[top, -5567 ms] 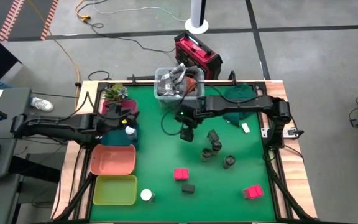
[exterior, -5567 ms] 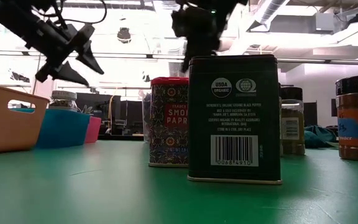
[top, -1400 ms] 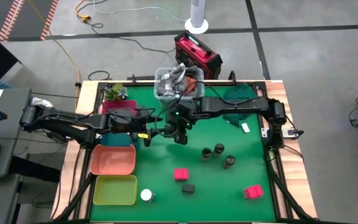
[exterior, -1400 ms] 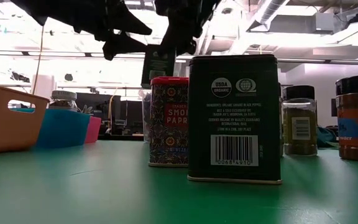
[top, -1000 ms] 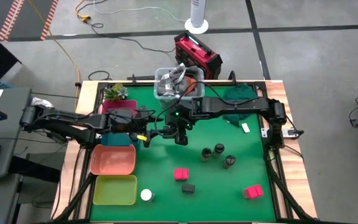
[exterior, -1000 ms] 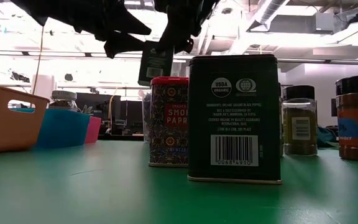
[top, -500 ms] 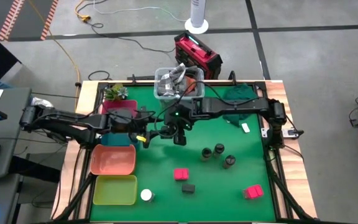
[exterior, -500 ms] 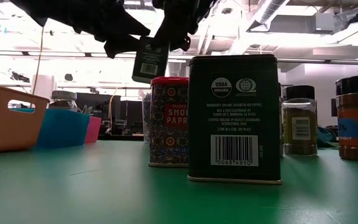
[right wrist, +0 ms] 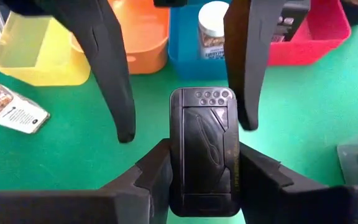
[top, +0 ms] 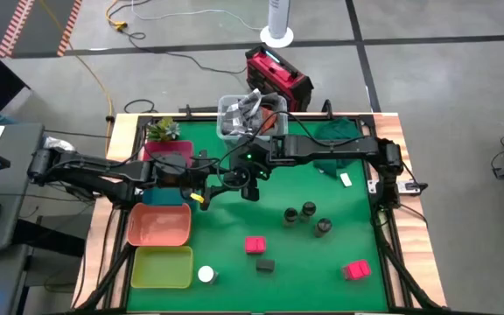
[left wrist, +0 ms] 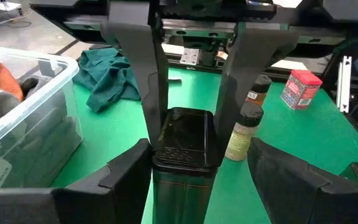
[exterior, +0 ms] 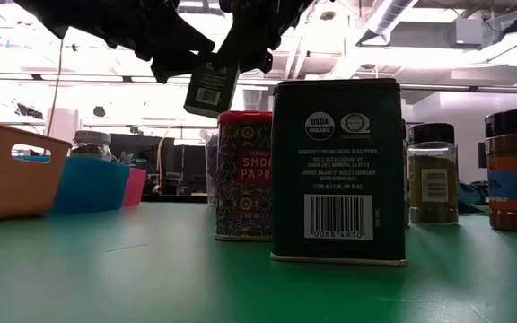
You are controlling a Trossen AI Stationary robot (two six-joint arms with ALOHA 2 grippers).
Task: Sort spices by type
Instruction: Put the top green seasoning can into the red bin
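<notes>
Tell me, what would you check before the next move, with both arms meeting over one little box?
1. Right tool clamped on the black box: ok.
2. Left tool open, one finger on each side of the box: ok.
3. Left tool gripping the box: not ok, gaps show on both sides.
4. Box lifted clear of the table: ok.
5. Which tray the box goes into: cannot tell.

Probably a lab or workshop; bare concrete floor (top: 427,79), trailing cables (top: 86,66), exposed ceiling ducts (exterior: 393,18).
</notes>
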